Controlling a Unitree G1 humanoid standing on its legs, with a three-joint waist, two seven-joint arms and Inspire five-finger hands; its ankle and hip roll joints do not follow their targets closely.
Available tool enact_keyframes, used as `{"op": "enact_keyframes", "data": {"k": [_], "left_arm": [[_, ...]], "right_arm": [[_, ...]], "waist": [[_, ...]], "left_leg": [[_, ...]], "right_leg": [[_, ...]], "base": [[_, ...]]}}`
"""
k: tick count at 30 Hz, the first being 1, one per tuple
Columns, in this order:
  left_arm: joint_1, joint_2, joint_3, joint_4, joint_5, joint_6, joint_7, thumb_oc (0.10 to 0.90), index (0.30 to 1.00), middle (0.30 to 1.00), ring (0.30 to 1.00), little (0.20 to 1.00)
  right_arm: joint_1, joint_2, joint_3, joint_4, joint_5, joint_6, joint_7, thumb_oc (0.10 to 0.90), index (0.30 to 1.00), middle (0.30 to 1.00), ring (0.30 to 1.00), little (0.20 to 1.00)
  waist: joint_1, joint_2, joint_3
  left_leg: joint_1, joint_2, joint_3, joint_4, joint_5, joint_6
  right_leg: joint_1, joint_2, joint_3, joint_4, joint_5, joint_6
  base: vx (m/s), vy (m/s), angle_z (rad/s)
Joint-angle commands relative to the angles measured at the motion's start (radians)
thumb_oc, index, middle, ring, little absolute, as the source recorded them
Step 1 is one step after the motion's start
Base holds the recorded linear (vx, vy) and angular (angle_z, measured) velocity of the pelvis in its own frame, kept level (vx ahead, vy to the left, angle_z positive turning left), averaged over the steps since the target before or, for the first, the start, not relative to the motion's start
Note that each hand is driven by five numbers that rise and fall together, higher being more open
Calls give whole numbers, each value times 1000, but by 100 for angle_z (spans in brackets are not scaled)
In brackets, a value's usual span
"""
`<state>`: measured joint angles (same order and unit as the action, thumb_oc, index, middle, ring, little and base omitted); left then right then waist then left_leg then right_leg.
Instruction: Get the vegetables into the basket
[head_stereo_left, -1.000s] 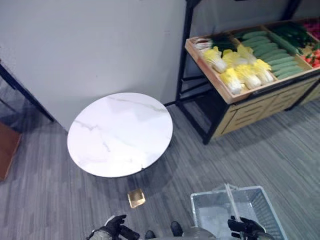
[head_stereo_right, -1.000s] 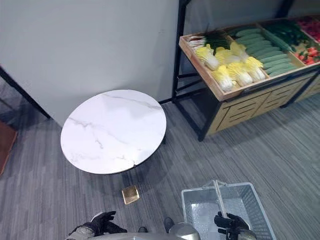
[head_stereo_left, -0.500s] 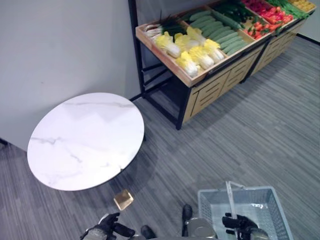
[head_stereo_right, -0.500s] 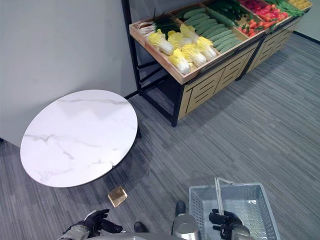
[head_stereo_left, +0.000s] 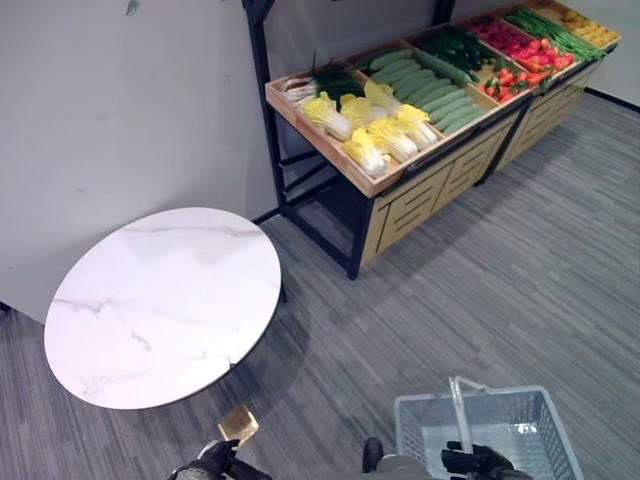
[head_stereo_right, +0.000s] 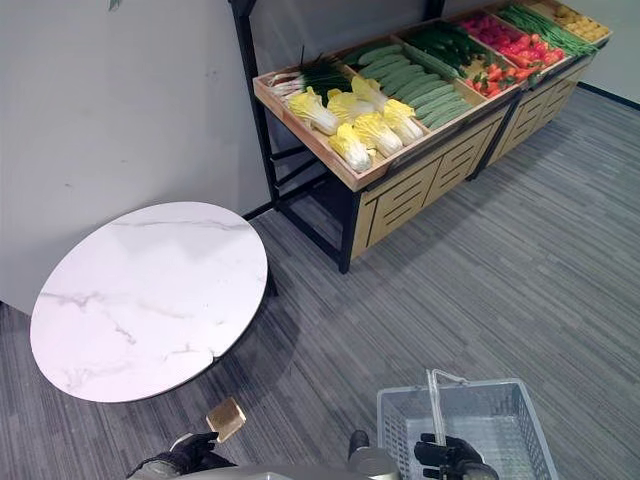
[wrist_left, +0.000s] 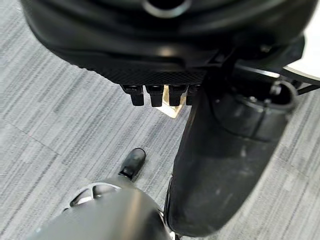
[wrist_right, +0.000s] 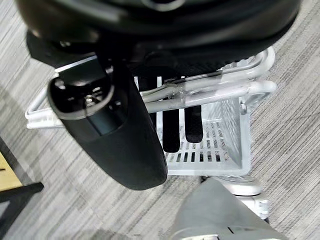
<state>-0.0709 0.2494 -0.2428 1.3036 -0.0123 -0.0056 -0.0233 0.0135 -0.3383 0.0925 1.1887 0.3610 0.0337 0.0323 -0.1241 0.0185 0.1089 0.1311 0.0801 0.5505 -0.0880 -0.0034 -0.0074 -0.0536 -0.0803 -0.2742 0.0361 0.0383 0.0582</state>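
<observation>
One right hand (wrist_right: 150, 75) gripping basket (wrist_right: 220, 145) handle, vegetables (head_stereo_left: 380, 115) shelved

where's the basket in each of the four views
Left eye view: the basket sits at the bottom right, its handle in the right hand.
Right eye view: bottom right too, right hand on the handle.
Left wrist view: I can't find it there.
Right wrist view: its mesh wall and handle bars lie just past the fingers.
Shared landmark: the round marble table.

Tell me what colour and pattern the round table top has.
The round table top is white marble with faint grey veins, clearest in the left eye view.
</observation>
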Motion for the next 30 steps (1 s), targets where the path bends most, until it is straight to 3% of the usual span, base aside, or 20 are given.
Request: {"op": "enact_keyframes", "data": {"k": [1, 2, 4, 5, 6, 8, 10, 11, 20, 24, 27, 28, 30], "left_arm": [[-32, 10, -7, 36, -16, 2, 20, 900, 1000, 1000, 1000, 1000], [-35, 8, -4, 32, -24, -1, 21, 900, 1000, 1000, 1000, 1000], [-41, 9, 3, 18, -53, -8, 19, 900, 1000, 1000, 1000, 1000], [-42, 9, 3, 18, -54, -8, 19, 900, 1000, 1000, 1000, 1000], [-55, 8, 5, 15, -84, -12, 25, 900, 1000, 1000, 1000, 1000], [-57, 1, 8, 15, -111, -19, 25, 900, 1000, 1000, 1000, 1000], [-52, -2, 0, 24, -96, -12, 31, 900, 1000, 1000, 1000, 1000], [-47, -7, -9, 27, -98, -20, 19, 900, 1000, 1000, 1000, 1000], [-20, 36, 13, 33, -59, -22, 11, 900, 1000, 1000, 1000, 1000], [-17, 60, 21, 35, -32, -22, 22, 900, 1000, 1000, 1000, 1000], [-19, 63, 20, 31, -26, -22, 24, 900, 1000, 1000, 1000, 1000], [-24, 65, 13, 19, -19, -22, 26, 900, 1000, 1000, 1000, 1000], [-24, 66, 13, 19, -19, -22, 26, 900, 1000, 1000, 1000, 1000]], "right_arm": [[-70, 15, 19, 10, -1, -49, 14, 400, 300, 300, 300, 300], [-68, 13, 29, 17, -12, -51, 14, 400, 300, 300, 300, 300], [-66, 7, 48, 24, -28, -54, 17, 400, 300, 300, 300, 300], [-66, 7, 48, 25, -28, -54, 17, 400, 300, 300, 300, 300], [-69, 2, 48, 31, -25, -57, 9, 400, 300, 300, 300, 300], [-72, -1, 49, 32, -31, -55, 6, 400, 300, 300, 300, 300], [-71, -6, 56, 39, -52, -46, 15, 400, 300, 300, 300, 300], [-81, -5, 51, 39, -54, -46, 16, 400, 300, 300, 300, 300], [-111, 16, 40, 67, -50, -46, 26, 400, 300, 300, 300, 300], [-123, 26, 43, 43, -31, -46, 29, 400, 300, 300, 300, 300], [-129, 26, 47, 37, -31, -47, 29, 400, 300, 300, 300, 300], [-134, 22, 43, 17, -24, -48, 24, 400, 300, 300, 300, 300], [-134, 22, 43, 17, -24, -48, 24, 400, 300, 300, 300, 300]], "waist": [[-2, -17, 16], [2, -29, 20], [30, -50, 40], [29, -50, 40], [46, -64, 49], [54, -70, 45], [66, -71, 45], [71, -69, 51], [91, -57, 69], [82, -47, 96], [80, -42, 101], [68, -30, 110], [72, -31, 107]], "left_leg": [[36, -30, -110, 12, -98, 4], [5, -8, -111, 107, -121, -8], [-64, 18, -162, 277, -104, -32], [-67, 20, -163, 283, -106, -33], [-110, -7, -262, 299, -73, -32], [-135, -47, -383, 210, -100, -18], [-178, -64, -484, 174, -72, -15], [-175, -66, -492, 212, -107, -7], [-156, -84, -362, 252, -172, 61], [-144, -98, -293, 282, -212, 95], [-144, -98, -258, 288, -219, 101], [-137, -102, -203, 262, -212, 106], [-140, -102, -199, 262, -212, 106]], "right_leg": [[-37, 26, 87, 77, -97, 26], [-22, 33, 87, 62, -100, 14], [17, 49, 99, 22, -93, -9], [18, 50, 98, 21, -92, -10], [28, 48, 108, -21, -77, -20], [24, 35, 131, -38, -64, -12], [13, 21, 147, -32, -48, -6], [10, 17, 170, -14, -55, 0], [-27, -7, 267, 12, -13, 45], [-59, -7, 332, 25, 35, 69], [-74, -4, 363, 18, 59, 78], [-102, -6, 378, 2, 111, 100], [-106, -6, 383, 1, 113, 100]], "base": [[138, -242, 12], [141, -255, 15], [97, -214, 14], [30, -99, -2], [17, 25, -21], [29, 102, -27], [31, 194, -30], [55, 262, -44], [23, 273, -63], [-13, 201, -52], [-18, 116, -68], [-19, 79, -68], [8, 56, -79]]}}
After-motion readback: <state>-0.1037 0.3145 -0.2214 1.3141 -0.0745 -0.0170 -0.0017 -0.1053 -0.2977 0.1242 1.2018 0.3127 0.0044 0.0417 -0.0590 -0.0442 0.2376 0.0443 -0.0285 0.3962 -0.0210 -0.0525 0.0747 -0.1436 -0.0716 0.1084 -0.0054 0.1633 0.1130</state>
